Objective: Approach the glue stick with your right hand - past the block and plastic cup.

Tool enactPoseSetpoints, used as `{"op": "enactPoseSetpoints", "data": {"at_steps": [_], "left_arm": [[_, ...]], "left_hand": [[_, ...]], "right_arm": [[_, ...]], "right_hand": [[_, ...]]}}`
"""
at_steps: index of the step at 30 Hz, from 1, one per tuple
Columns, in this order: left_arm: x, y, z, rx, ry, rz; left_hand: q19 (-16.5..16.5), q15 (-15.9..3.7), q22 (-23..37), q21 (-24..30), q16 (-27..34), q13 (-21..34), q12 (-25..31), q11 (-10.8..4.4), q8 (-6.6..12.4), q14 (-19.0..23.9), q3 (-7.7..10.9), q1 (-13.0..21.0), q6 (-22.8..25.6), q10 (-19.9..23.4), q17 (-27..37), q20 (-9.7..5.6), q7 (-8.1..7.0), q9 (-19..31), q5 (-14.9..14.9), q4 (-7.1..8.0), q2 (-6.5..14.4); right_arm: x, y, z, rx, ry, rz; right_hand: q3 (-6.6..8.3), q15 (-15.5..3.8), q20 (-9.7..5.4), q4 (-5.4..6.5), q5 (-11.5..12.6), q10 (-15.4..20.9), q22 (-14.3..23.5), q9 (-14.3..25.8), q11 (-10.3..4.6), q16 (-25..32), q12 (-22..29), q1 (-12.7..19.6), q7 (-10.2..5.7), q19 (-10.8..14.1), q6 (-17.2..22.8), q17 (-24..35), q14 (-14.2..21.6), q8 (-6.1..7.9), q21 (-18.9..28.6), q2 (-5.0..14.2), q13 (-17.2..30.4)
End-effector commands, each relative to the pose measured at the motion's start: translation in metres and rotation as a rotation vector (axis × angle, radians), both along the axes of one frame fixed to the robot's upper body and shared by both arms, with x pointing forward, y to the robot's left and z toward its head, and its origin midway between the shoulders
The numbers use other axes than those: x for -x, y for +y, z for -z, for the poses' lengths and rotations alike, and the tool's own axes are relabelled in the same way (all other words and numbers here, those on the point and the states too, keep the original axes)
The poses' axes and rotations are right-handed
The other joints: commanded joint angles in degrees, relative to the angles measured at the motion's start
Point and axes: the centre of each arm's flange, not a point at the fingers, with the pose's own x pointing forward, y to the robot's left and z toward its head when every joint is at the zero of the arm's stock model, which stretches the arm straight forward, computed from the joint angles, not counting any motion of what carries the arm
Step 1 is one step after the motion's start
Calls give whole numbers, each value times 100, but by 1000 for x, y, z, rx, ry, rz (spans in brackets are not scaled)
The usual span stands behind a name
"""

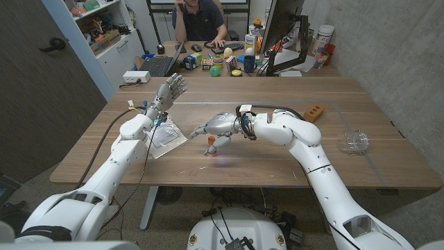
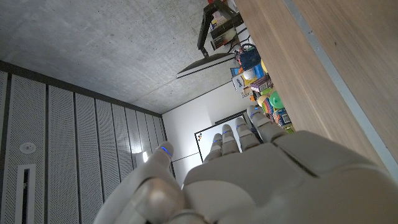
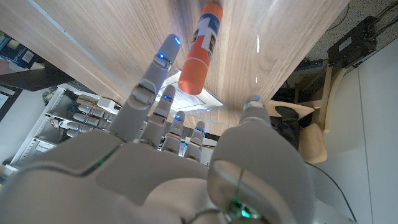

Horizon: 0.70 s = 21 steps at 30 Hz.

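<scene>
While the right hand (image 1: 220, 126) hovers open and empty at mid-table, the glue stick (image 1: 211, 145) stands upright just below its spread fingers (image 3: 157, 73), far nearer it than the left hand (image 1: 168, 91).

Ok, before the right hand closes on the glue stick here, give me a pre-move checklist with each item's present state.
1. Right hand over the glue stick: ok.
2. Fingers apart, nothing held: ok.
3. Glue stick upright between the fingers and thumb: ok.
4. Contact with the stick: cannot tell.
5. Block and plastic cup behind the arm, out of the way: ok.
6. Left hand raised, open, away from the stick: ok.
</scene>
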Motion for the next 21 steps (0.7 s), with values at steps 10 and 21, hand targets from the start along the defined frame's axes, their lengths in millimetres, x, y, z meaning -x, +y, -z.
{"op": "enactPoseSetpoints", "data": {"at_steps": [10,21], "left_arm": [[14,1,2,-2,-20,-3],[15,1,0,-3,-30,1]], "left_hand": [[32,68,8,26,51,25,11,9,19,8,-63,-77,-5,24,18,3,37,20,25,10,-31],[34,71,7,26,52,25,11,8,19,9,-91,-99,-5,25,18,3,34,19,33,19,-49]], "right_arm": [[6,-1,3,0,12,1],[3,1,1,5,6,7]], "right_hand": [[-10,-43,-42,-3,49,-5,15,10,-10,-21,-29,111,-20,71,102,25,96,0,22,21,17],[40,-63,-83,-30,70,10,16,10,-47,-48,-34,241,-20,90,197,28,107,10,-4,114,17]]}}
